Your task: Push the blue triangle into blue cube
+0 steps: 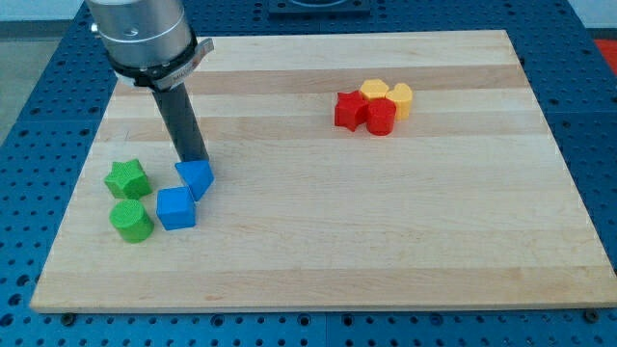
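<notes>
The blue triangle (196, 177) lies on the wooden board at the view's left. The blue cube (175, 207) sits just below and left of it, and the two touch or nearly touch. My tip (195, 159) stands at the triangle's upper edge, against it. The dark rod rises from there to the arm's grey end at the view's top left.
A green star block (126, 178) and a green cylinder (130, 220) lie left of the blue blocks. A cluster of two red blocks (363, 112) and two yellow blocks (388, 95) sits at the upper right. The board's left edge (72, 202) is close.
</notes>
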Motion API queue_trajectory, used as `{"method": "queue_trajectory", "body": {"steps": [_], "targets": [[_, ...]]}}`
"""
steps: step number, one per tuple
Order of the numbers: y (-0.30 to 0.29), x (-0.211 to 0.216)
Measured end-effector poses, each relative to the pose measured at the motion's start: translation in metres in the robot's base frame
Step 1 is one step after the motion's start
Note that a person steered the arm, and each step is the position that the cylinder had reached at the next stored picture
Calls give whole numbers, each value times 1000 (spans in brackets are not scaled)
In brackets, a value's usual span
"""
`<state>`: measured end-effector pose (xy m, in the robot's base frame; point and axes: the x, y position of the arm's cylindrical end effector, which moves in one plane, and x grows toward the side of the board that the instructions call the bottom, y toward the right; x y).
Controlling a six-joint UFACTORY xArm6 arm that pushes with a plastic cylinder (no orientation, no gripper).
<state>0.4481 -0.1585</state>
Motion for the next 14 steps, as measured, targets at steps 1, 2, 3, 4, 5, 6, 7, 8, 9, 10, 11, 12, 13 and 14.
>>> {"method": "queue_trajectory", "body": {"steps": [1,2,3,4,5,6,7,8,9,10,11,12,13,14], "targets": [[15,-4],[41,-14],[65,0],[68,34],[49,43],[44,32],[41,26],[27,25],[12,25],[14,22],[19,-2],[-2,-10],[-16,-8],[-16,-6]]}}
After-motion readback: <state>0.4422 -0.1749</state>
